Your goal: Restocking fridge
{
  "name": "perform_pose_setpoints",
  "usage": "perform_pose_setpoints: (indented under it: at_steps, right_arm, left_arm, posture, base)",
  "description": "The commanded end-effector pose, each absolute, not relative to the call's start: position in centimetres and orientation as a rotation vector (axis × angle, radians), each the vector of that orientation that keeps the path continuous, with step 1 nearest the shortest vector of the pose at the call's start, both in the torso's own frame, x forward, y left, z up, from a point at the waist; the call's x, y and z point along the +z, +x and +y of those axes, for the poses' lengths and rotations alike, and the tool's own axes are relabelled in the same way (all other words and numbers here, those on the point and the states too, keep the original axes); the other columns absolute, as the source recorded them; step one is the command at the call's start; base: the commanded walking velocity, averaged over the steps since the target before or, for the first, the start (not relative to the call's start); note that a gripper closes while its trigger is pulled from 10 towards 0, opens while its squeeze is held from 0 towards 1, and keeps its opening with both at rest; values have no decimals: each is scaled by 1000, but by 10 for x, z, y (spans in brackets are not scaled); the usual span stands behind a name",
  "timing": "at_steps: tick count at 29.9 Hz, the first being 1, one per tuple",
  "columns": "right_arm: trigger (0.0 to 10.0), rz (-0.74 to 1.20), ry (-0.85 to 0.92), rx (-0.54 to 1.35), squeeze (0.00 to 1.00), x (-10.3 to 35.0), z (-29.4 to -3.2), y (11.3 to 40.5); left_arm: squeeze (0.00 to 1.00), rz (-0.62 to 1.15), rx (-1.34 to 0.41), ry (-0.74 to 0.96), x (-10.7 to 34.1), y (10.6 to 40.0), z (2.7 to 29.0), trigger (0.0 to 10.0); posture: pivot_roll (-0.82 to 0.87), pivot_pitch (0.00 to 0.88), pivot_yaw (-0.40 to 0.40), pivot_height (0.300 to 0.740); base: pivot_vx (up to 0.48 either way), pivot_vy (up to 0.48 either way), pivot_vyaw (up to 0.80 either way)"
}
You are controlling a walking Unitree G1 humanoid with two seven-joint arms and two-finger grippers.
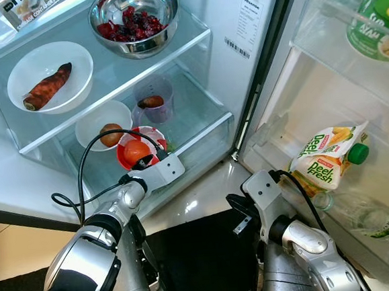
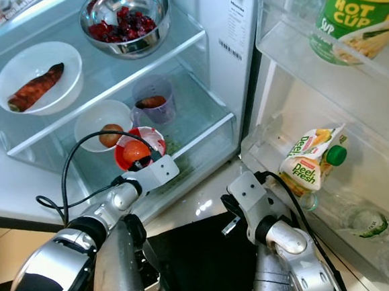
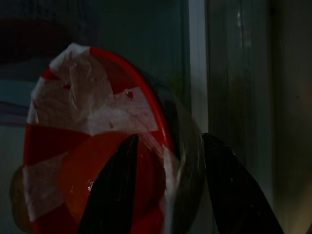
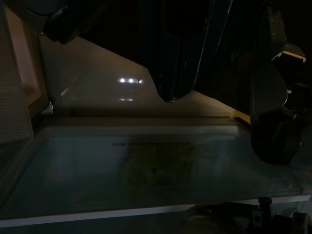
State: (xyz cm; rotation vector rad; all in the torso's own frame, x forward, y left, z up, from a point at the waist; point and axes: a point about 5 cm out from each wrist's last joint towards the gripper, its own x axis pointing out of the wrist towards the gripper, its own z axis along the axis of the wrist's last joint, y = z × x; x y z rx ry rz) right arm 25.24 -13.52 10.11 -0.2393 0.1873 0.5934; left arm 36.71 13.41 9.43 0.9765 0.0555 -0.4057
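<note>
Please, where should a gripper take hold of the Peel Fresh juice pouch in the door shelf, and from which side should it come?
Probably at the top by the green cap. The Peel Fresh pouch leans tilted in the door shelf, its lower part sunk behind the shelf's clear wall, so only the upper part is free. Come from above and the open front, with the fingers closing across its flat faces. The neck below the cap looks stiffer than the soft body.

I see a polished steel bowl [image 1: 134,22] with a mirror-bright rim on a clear glass shelf [image 1: 109,91]. My left hand [image 3: 168,195] has matt black fingers around a glossy red-and-white bowl [image 3: 97,146]. The round white bowl [image 1: 49,76] looks smooth and glazed; the green-and-yellow juice pouch [image 1: 327,158] is shiny plastic.
</note>
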Motion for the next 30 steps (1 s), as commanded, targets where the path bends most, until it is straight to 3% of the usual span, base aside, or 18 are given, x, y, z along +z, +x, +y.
perform_pose_setpoints:
  at_steps: [1, 30]
  right_arm:
    - [10000, 218, -224, 608, 0, 95, -133, 248]
    - [10000, 209, -217, 607, 0, 96, -137, 256]
  left_arm:
    - [0, 44, -410, 988, 93, 366, 137, 10000]
    - [0, -194, -544, 915, 111, 359, 105, 10000]
  posture:
    - [-120, 453, 114, 346]
    - [-102, 420, 109, 346]
  base:
    - [0, 0, 0]
    - [0, 0, 0]
